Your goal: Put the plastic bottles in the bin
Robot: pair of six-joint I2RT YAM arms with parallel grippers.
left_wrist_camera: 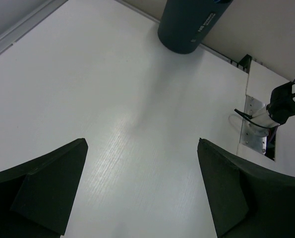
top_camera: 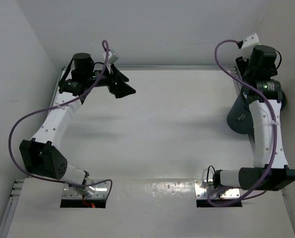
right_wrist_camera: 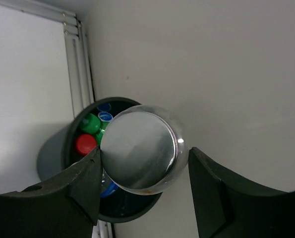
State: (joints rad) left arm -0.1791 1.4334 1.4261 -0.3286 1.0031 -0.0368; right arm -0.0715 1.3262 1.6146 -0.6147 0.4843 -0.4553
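Observation:
The bin [top_camera: 238,119] stands at the table's far right, partly under my right arm; it also shows as the dark tapered bin [left_wrist_camera: 186,26] in the left wrist view. Looking down into the bin [right_wrist_camera: 52,151], I see plastic bottles inside: a green cap [right_wrist_camera: 90,123], a red cap [right_wrist_camera: 85,144] and two blue caps [right_wrist_camera: 105,116]. My right gripper [right_wrist_camera: 144,148] hangs over the bin's mouth, shut on a shiny round metal can [right_wrist_camera: 140,153], seen end-on. My left gripper [top_camera: 123,84] is just left of centre, wide open over bare table with nothing between the fingers of the left gripper [left_wrist_camera: 142,141].
White walls close in the table at the back and both sides. An aluminium rail [right_wrist_camera: 75,59] runs along the table's right edge beside the bin. The right arm's base plate [left_wrist_camera: 256,131] sits at the near edge.

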